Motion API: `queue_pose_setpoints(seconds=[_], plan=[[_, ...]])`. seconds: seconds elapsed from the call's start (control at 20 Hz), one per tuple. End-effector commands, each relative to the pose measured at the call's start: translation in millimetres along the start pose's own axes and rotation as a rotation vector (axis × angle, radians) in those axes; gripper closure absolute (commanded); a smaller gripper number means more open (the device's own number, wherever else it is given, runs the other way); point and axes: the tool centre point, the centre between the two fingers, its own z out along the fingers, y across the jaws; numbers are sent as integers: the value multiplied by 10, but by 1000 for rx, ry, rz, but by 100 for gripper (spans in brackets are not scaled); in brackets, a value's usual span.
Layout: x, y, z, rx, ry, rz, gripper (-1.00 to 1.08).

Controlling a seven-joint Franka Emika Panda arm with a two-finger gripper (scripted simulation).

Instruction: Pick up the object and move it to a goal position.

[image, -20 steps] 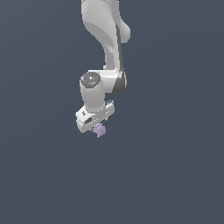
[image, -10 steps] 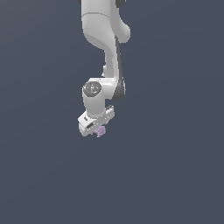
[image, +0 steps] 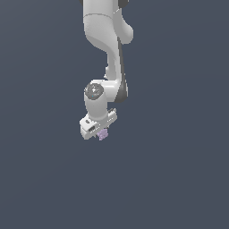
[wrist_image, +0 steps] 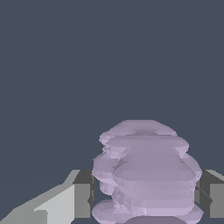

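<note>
One white Franka Panda arm [image: 107,49] fills the upper middle of the exterior view, set against a flat, dark slate-grey backdrop [image: 179,170] that runs unbroken to every edge. The arm descends from the top of the frame, bends at a rounded joint capped with a grey disc, and ends in a tilted white wrist block. Below that block sits the gripper [image: 101,133], angled down toward the exterior view's left. Pinched in it is the object [image: 103,135], a pale lavender-purple lump far smaller than the hand that holds it, showing just under the white housing and not yet lifted from where it rested.

Seen from the wrist view, the object [wrist_image: 146,173] looms large as a knobbly stack of rounded lobes. Two grey and white fingers [wrist_image: 81,199] stand on either side, their inner faces pressed against its flanks. The jaws are closed onto the cluster, with a gap visible in places between the left pad and purple surface.
</note>
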Motion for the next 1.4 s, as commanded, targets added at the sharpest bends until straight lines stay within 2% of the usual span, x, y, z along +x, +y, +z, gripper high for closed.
queue_pose_setpoints(seconds=[0.0, 0.35, 0.65, 0.95, 1.35], plan=[[1, -10, 10, 2, -1, -1, 108], [-5, -26, -84, 0, 0, -1, 108], [-29, -94, -338, 0, 0, -1, 108], [-70, -210, -775, 0, -1, -1, 108], [-140, -422, -1592, 0, -1, -2, 108]])
